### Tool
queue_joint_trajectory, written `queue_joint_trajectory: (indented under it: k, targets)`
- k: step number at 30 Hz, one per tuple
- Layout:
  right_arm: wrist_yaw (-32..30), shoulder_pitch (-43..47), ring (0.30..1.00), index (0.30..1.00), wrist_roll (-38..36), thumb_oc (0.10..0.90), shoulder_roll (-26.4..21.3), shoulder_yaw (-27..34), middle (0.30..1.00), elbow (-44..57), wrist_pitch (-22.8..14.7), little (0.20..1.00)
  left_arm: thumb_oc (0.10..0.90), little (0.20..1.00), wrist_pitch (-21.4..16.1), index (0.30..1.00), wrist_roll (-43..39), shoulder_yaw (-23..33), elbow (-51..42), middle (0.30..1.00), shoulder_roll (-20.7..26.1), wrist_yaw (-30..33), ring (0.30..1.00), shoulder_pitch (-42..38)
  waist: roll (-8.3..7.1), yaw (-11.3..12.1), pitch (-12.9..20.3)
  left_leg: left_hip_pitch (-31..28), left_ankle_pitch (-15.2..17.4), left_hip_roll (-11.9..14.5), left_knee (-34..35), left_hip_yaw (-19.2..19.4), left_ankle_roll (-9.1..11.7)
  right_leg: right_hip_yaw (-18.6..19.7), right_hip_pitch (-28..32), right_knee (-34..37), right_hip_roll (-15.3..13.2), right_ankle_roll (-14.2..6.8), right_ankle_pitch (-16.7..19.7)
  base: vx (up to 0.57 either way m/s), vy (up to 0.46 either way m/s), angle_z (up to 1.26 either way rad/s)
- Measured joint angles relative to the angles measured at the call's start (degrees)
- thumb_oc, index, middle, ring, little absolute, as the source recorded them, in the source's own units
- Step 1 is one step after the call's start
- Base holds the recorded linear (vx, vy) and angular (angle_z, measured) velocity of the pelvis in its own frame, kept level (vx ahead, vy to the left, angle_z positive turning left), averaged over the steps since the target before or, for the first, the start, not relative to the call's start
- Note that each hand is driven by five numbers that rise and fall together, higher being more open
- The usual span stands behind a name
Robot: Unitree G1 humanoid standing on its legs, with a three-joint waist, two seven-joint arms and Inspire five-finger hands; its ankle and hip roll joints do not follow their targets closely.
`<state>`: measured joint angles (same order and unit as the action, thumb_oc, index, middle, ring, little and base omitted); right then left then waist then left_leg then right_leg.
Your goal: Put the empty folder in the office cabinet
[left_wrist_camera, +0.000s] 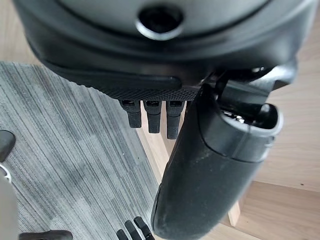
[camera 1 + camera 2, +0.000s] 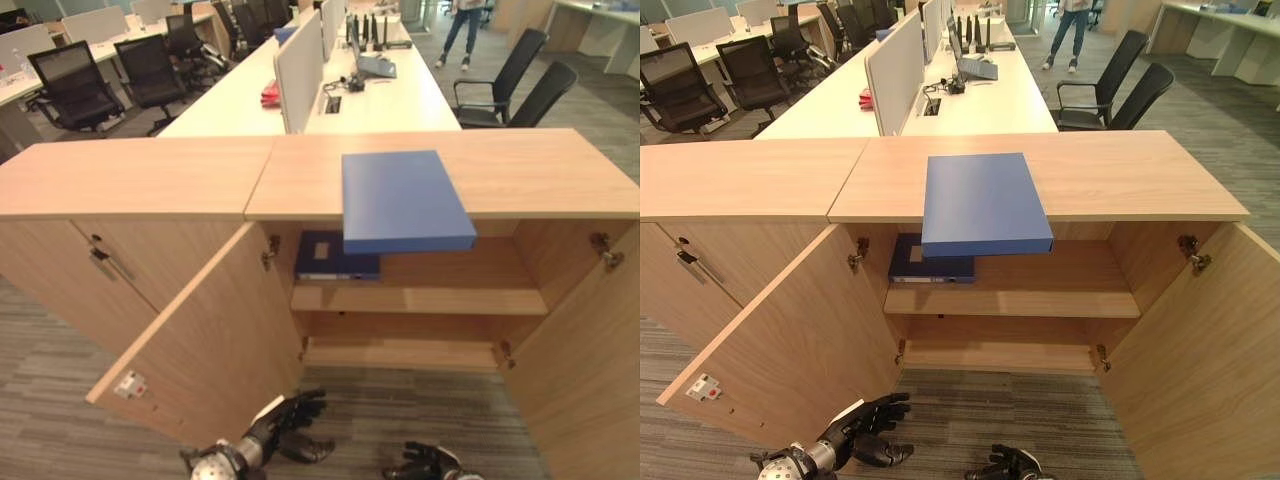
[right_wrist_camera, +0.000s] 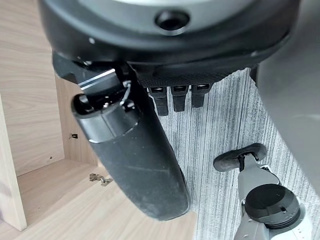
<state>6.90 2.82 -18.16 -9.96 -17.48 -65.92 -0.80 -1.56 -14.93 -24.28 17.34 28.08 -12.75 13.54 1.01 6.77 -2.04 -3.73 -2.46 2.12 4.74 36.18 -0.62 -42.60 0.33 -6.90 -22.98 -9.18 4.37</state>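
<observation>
Left hand [image 2: 285,425] low over the carpet [image 2: 60,400], fingers relaxed and spread, holding nothing; right hand [image 2: 425,462] beside it at the bottom edge, fingers loosely extended, also bare. Wrist views add thumbs, carpet and cabinet wood. Blue folder [image 2: 403,200] lies flat on the cabinet top [image 2: 540,170], front edge overhanging the open compartment. Both cabinet doors [image 2: 200,345] swung wide. Upper shelf [image 2: 440,295] holds a dark binder [image 2: 333,258] at left, bare room to its right.

folder [image 2: 404,200] on cabinet top [image 2: 540,170], overhangs | binder [image 2: 335,258] on shelf [image 2: 430,298] below
</observation>
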Motion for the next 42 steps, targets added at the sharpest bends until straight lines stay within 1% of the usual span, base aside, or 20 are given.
queue_joint_trajectory:
  k: [3, 5, 6, 7, 8, 10, 11, 12, 14, 16, 17, 19, 20, 22, 23, 25, 29, 35, 39, 42]
  targets:
    - [1.15, 1.95, 0.9, 0.9, 0.13, 0.8, 0.03, -1.53, 0.9, 1.35, 0.16, 0.9, 0.8, 0.9, 0.15, 0.9, 0.01, 1.45, 1.21, 0.9, -0.1, 0.02, 0.9, 1.15, -0.2, 0.05, 0.12, 2.23, 0.61, 3.48, -3.27, 2.64, 1.5, 6.66, -3.94, -0.17, 3.29, 0.44, -1.19, 0.14, -0.515, -0.57]
    - [1.16, 2.03, 0.9, 0.9, 0.18, 0.8, -0.01, -1.6, 0.9, 2.33, -0.06, 0.9, 0.8, 0.9, 0.28, 0.9, -0.01, 2.1, 1.7, 0.9, -0.22, 0.17, 0.9, 1.49, -0.07, 0.18, 0.16, 2.41, 0.42, 5.22, -4.19, 2.91, 2.01, 6.88, -3.55, 2.18, 5.63, 2.78, -0.71, 0.17, -0.587, -0.3]
    - [1.34, 1.3, 0.9, 0.9, 2.01, 0.8, -0.22, -2.24, 0.9, 2.13, 0.06, 0.9, 0.8, 0.9, 0.22, 0.9, -0.02, 4.39, 1.87, 0.9, -1.02, 1.0, 0.9, 1.79, -0.78, -0.26, 0.1, 2.52, -0.42, 9.18, -6.29, 0.23, 3.5, 6.06, -1.76, 4.21, 9.75, 4.6, -1.24, 0.22, -0.773, -0.15]
    - [1.28, 0.76, 0.9, 0.9, 2.47, 0.8, -0.31, -2.21, 0.9, 1.86, 0.17, 0.9, 0.8, 0.9, 0.21, 0.9, -0.04, 5.2, 2.24, 0.9, -1.57, 1.28, 0.9, 1.82, -1.25, -0.11, 0.18, 2.57, -0.53, 10.45, -6.96, -0.15, 3.67, 6.07, -1.35, 4.61, 10.98, 5.23, -1.74, 0.26, -0.846, 0.0]
    - [1.51, 0.74, 0.9, 0.9, 3.58, 0.8, -0.83, -1.97, 0.9, 0.5, -0.49, 0.9, 0.8, 0.9, -0.05, 0.9, -0.45, 7.84, 3.96, 0.9, -3.8, 1.5, 0.9, 2.7, -0.48, -1.0, 0.15, 2.05, -1.13, 12.94, -7.15, -1.86, 5.49, 5.84, -0.17, 4.44, 14.32, 5.26, -3.4, 0.15, -0.467, 0.01]
    - [1.4, -0.4, 0.9, 0.9, 4.7, 0.8, -1.19, -1.97, 0.9, -1.18, -0.56, 0.9, 0.8, 0.9, -0.07, 0.9, -0.48, 9.38, 5.86, 0.9, -4.75, 2.21, 0.9, 3.21, -0.85, -0.66, 0.32, 1.29, -1.86, 14.81, -7.26, -3.13, 7.46, 6.77, 0.7, 5.25, 16.36, 6.74, -4.74, 0.07, -0.283, -0.03]
    - [1.36, -0.28, 0.9, 0.9, 4.71, 0.8, -1.43, -1.9, 0.9, -1.62, -0.48, 0.9, 0.8, 0.9, 0.14, 0.9, -0.47, 9.66, 6.6, 0.9, -5.05, 2.53, 0.9, 2.84, -0.3, -0.53, 0.17, 1.24, -2.18, 15.94, -7.58, -3.25, 7.73, 6.75, 0.85, 5.34, 17.3, 7.36, -5.26, 0.05, -0.268, -0.11]
    - [1.09, -0.69, 0.9, 0.9, 5.09, 0.8, -2.03, -2.16, 0.9, -1.83, 0.08, 0.9, 0.8, 0.9, 0.62, 0.9, -0.44, 9.71, 6.92, 0.9, -4.78, 2.56, 0.9, 3.18, -0.88, -0.3, 0.55, 1.24, -2.57, 17.0, -7.61, -3.08, 8.0, 6.67, 1.26, 5.64, 18.44, 8.12, -5.67, 0.04, -0.24, -0.06]
    - [0.52, -1.13, 0.9, 0.9, 6.26, 0.8, -4.61, -0.94, 0.9, -2.0, 0.73, 0.9, 0.8, 0.9, 1.61, 0.9, -0.29, 9.46, 7.56, 0.9, -4.91, 2.55, 0.9, 3.26, -0.61, -0.66, 0.21, 2.73, -6.72, 19.44, -7.78, -0.18, 9.31, 5.0, 1.27, 6.58, 20.9, 10.12, -6.38, 0.1, -0.32, 0.13]
    - [0.07, -0.88, 0.9, 0.9, 6.4, 0.8, -5.22, -0.79, 0.9, -2.3, 1.39, 0.9, 0.8, 0.9, 1.74, 0.9, -0.43, 9.74, 7.3, 0.9, -4.92, 2.42, 0.9, 3.74, -0.85, 0.31, 0.12, 4.0, -7.39, 20.48, -10.77, -0.62, 8.89, 5.48, 1.85, 7.99, 21.9, 11.13, -6.47, 0.06, -0.16, 0.07]
    - [0.09, -0.22, 0.9, 0.9, 6.49, 0.8, -4.95, -0.87, 0.9, -3.88, 1.46, 0.9, 0.8, 0.9, 1.76, 0.9, -0.48, 10.19, 7.25, 0.9, -5.04, 2.61, 0.9, 3.78, -2.32, 1.74, -0.54, 8.37, -6.24, 20.12, -17.75, -8.02, 9.92, 5.85, 2.96, 9.77, 21.36, 12.07, -6.16, 0.03, -0.066, -0.02]
    - [0.09, 0.2, 0.9, 0.9, 6.75, 0.8, -4.96, -0.83, 0.9, -4.31, 1.47, 0.9, 0.8, 0.9, 1.79, 0.9, -0.5, 10.61, 6.88, 0.9, -5.14, 2.53, 0.9, 4.28, -3.05, 3.08, -1.1, 10.35, -4.95, 16.1, -17.31, -11.25, 10.44, 5.83, 3.49, 10.54, 20.15, 11.74, -5.89, 0.03, -0.045, 0.05]
    - [0.07, 0.34, 0.9, 0.9, 6.76, 0.8, -5.47, -0.61, 0.9, -4.29, 1.39, 0.9, 0.8, 0.9, 1.87, 0.9, -0.48, 11.01, 5.78, 0.9, -5.07, 2.48, 0.9, 5.37, -2.8, 3.54, -1.75, 11.87, -4.97, 13.89, -16.32, -10.65, 10.33, 5.01, 4.08, 11.17, 20.25, 11.81, -6.0, 0.03, -0.029, 0.14]
    - [0.0, 0.06, 0.9, 0.9, 6.75, 0.8, -5.34, 0.56, 0.9, -4.33, 1.46, 0.9, 0.8, 0.9, 1.99, 0.9, -0.46, 11.38, 5.29, 0.9, -5.2, 2.77, 0.9, 6.18, -1.48, 3.37, -1.87, 11.26, -6.08, 12.35, -13.29, -6.72, 9.41, 4.18, 4.81, 11.24, 20.7, 11.71, -6.06, 0.03, -0.037, 0.15]
    - [-0.02, 0.05, 0.9, 0.9, 6.68, 0.8, -4.59, 1.67, 0.9, -4.34, 1.43, 0.9, 0.8, 0.9, 2.01, 0.9, -0.46, 12.9, 4.93, 0.9, -5.65, 2.97, 0.9, 7.07, -0.61, 3.54, -1.87, 10.5, -8.88, 11.65, -10.94, -4.08, 9.76, 4.09, 5.21, 11.3, 21.48, 11.93, -6.12, 0.02, -0.036, 0.08]
    - [-0.42, 0.1, 0.9, 0.9, 6.66, 0.8, -3.02, 2.64, 0.9, -4.33, 1.37, 0.9, 0.8, 0.9, 2.16, 0.9, -0.44, 15.09, 4.65, 0.9, -5.88, 3.83, 0.9, 6.89, -0.9, 3.57, -2.07, 10.63, -8.96, 11.69, -10.56, -5.09, 9.25, 3.9, 5.27, 11.25, 21.89, 12.18, -5.94, 0.01, -0.01, 0.03]
    - [-1.35, -0.04, 0.9, 0.9, 6.64, 0.8, -0.31, 2.63, 0.9, -4.52, 1.44, 0.9, 0.8, 0.9, 2.57, 0.9, -0.34, 18.87, 3.68, 0.9, -6.43, 5.41, 0.9, 5.6, -2.94, 4.41, -3.09, 10.12, -8.76, 10.34, -9.16, -6.77, 8.94, 2.55, 6.06, 11.78, 21.77, 11.86, -6.04, 0.02, 0.039, 0.14]
    - [-2.23, 0.65, 0.9, 0.9, 5.64, 0.8, 1.1, 4.65, 0.9, -4.66, 1.6, 0.9, 0.8, 0.9, 2.73, 0.9, -0.39, 26.13, -2.52, 0.9, -7.23, 7.95, 0.9, 7.12, -2.02, 4.97, -3.39, 6.94, -8.52, 8.76, -3.21, -6.89, 8.55, 2.43, 6.7, 12.23, 21.67, 10.52, -6.29, 0.0, 0.031, 0.06]
    - [-2.41, 0.87, 0.9, 0.9, 3.4, 0.8, 2.72, 5.47, 0.9, -6.96, 1.56, 0.9, 0.8, 0.9, 1.98, 0.9, 2.35, 38.66, -14.66, 0.9, -9.76, 14.05, 0.9, 8.51, -1.98, 7.49, -3.07, 6.26, -8.45, 8.62, -2.48, -7.43, 8.51, 2.32, 7.13, 12.24, 21.69, 9.79, -6.72, 0.0, 0.001, 0.03]
    - [-2.52, 0.57, 0.9, 0.9, 3.19, 0.8, 2.92, 5.34, 0.9, -7.29, 1.56, 0.9, 0.8, 0.9, -0.38, 0.9, 5.23, 43.63, -19.39, 0.9, -10.36, 18.88, 0.9, 7.73, -1.54, 7.88, -2.94, 6.37, -8.44, 8.59, -2.5, -7.53, 8.49, 2.21, 7.13, 12.23, 21.69, 9.74, -6.71, 0.02, -0.01, 0.05]
